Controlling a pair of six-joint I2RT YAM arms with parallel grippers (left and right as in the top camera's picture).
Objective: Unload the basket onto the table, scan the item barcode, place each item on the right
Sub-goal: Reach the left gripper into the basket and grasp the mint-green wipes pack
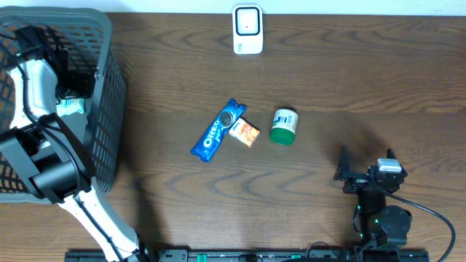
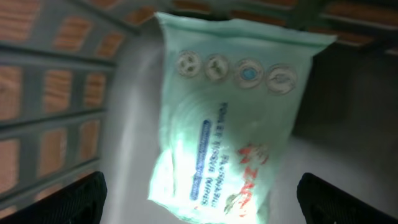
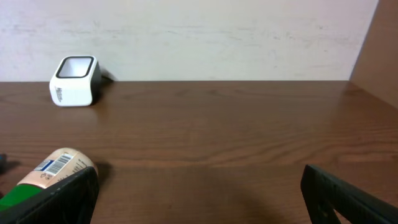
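Grey basket (image 1: 109,109) floor: green pouch (image 2: 230,118) lies under left pincer (image 2: 214,199), spread wide, empty; right pincer (image 3: 199,205) likewise.

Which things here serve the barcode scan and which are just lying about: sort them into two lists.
For the job: white scanner; pale green pack; grey basket holding it; left tool, open above the pack.

Probably just lying about: blue Oreo pack; small orange packet; green canister; right tool, open and holding nothing.

The black-fingered left end effector (image 2: 208,199) is spread wide on an extended white arm (image 1: 33,84); the black right end effector (image 1: 366,169) is likewise parted.
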